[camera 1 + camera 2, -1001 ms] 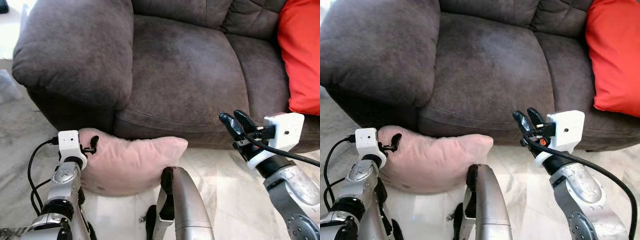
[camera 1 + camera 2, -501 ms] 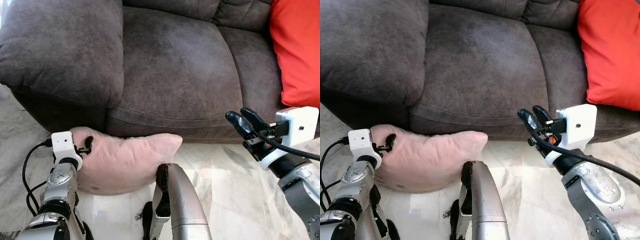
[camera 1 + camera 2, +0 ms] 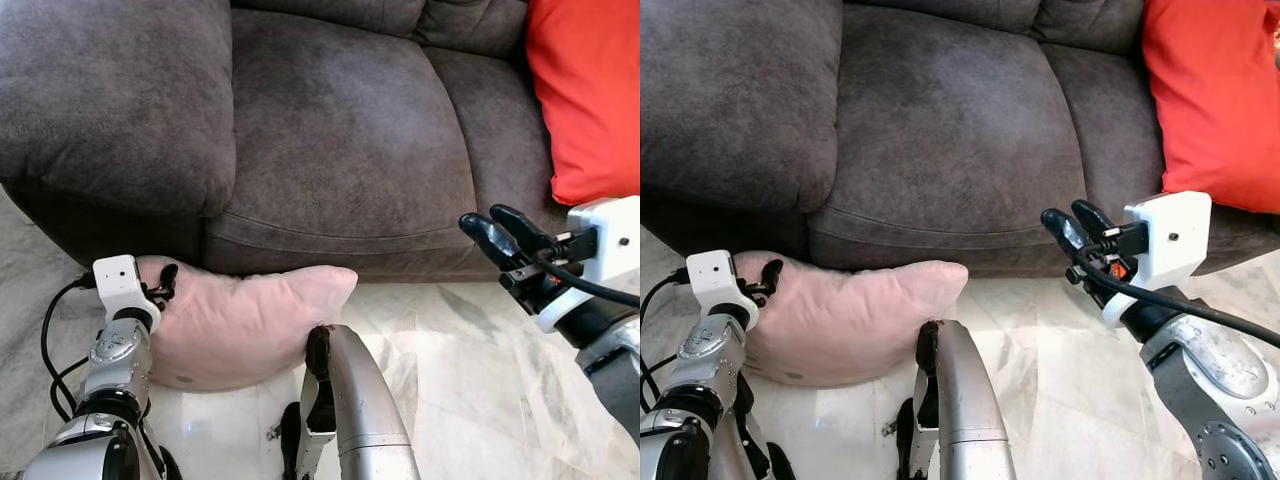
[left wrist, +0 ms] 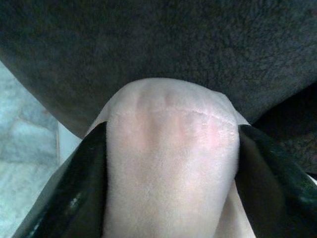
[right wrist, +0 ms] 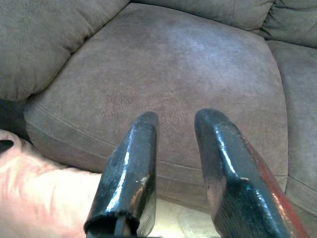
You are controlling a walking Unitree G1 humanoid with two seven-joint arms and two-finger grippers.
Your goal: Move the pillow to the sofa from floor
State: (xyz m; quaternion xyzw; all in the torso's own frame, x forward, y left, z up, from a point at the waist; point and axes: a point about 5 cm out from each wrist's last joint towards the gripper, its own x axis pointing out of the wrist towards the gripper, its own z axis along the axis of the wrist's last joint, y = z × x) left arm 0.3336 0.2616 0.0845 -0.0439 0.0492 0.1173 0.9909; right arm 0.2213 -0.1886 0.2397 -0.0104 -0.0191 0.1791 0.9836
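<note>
The pink pillow (image 3: pixel 245 325) lies on the floor (image 3: pixel 470 370) against the sofa (image 3: pixel 340 140) base. The left gripper (image 4: pixel 171 148) clamps one pillow corner – fingers pressed on both sides. The right gripper (image 5: pixel 176 148) hovers nearby – fingers apart, empty.

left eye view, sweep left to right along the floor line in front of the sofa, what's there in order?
left claw shut on the pillow's end → pink pillow → robot's silver leg → right claw, open, holding nothing.

Pink pillow (image 3: pixel 245 325), dark brown sofa (image 3: pixel 340 130), orange-red cushion (image 3: pixel 585 95).
</note>
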